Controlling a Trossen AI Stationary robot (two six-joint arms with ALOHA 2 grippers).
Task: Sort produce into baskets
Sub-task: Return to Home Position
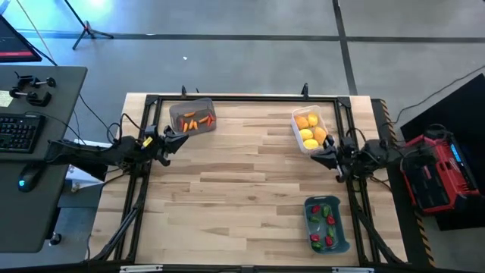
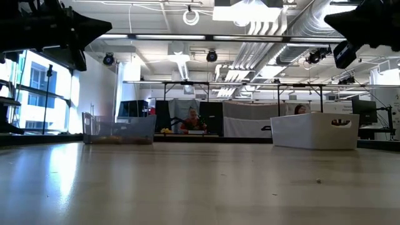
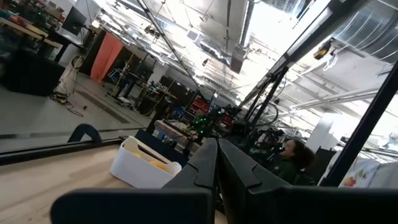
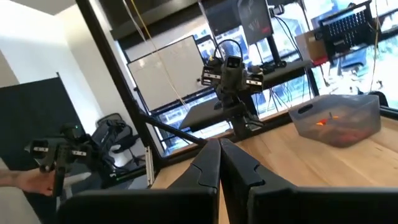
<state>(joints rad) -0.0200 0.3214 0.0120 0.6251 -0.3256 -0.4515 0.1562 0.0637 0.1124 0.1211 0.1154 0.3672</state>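
Pale wood table (image 1: 250,189) carries everything. The left gripper (image 1: 184,138) hovers near the left edge, just beside the grey bin (image 1: 176,114), fingers pressed together on nothing. The right gripper (image 1: 314,156) hangs just beside the white bin (image 1: 295,129), likewise closed and empty. The blue bin (image 1: 341,235) sits front right. Yellow fruits (image 1: 309,135) lie in the white bin, peppers (image 1: 324,227) in the blue, carrots (image 1: 195,123) in the grey.

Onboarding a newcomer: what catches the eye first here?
Sorted produce on the wooden table: smoky clear plastic bin of orange carrots far left, white bin of yellow-orange fruits far right, blue-grey bin of red and green peppers near right. The left gripper and right gripper are shut by the table's sides.
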